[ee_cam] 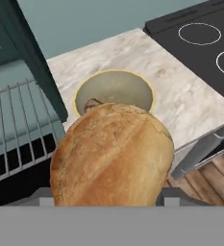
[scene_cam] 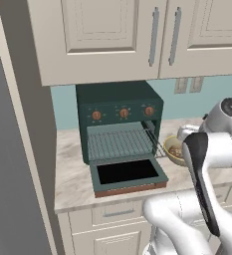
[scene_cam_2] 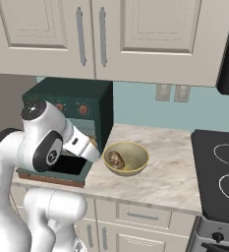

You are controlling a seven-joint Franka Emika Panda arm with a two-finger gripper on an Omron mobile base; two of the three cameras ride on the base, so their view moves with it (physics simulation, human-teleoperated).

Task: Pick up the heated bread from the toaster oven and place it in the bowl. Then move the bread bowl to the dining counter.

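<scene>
Golden bread (ee_cam: 112, 156) fills the hand view's lower centre, pinched in the end effector (ee_cam: 111, 199), with the bowl (ee_cam: 114, 93) just above it on the worktop (ee_cam: 180, 96), so I'd centre over the rim before releasing.

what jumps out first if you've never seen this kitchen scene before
The big golden-brown bread loaf dominates the hand view, held in the gripper above the yellowish bowl on the marble worktop. Next comes the dark green toaster oven under the cream cabinets, its door dropped open and its wire rack bare. A black stovetop sits at the worktop's right end.
</scene>
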